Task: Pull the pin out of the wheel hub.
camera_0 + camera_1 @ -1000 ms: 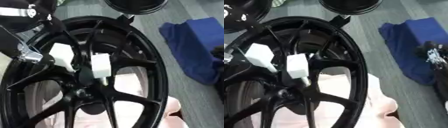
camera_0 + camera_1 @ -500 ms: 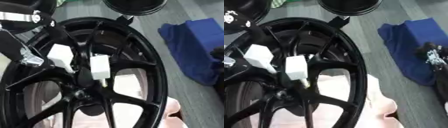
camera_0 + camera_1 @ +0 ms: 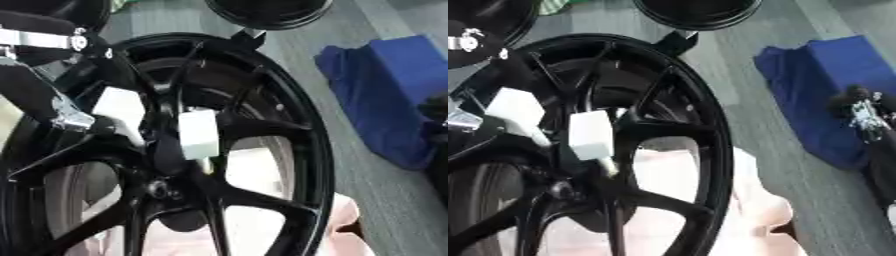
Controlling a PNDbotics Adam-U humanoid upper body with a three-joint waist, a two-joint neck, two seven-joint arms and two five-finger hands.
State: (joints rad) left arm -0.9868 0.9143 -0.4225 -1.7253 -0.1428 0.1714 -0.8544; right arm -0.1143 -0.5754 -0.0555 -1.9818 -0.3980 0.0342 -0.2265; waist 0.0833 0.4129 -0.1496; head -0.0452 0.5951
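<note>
floor: grey, blue cloth at right
wheel hub: black, spoked
left hand: white-tipped fingers wide apart near centre
right hand: grip unclear

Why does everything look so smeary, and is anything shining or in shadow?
Left eye view: the black wheel is soft-edged, its spokes merging into one dark mass; the white blocks look brightest. Right eye view: a faint sheen runs along the rim; the blue cloth is blurred, with no sharp shadows.
</note>
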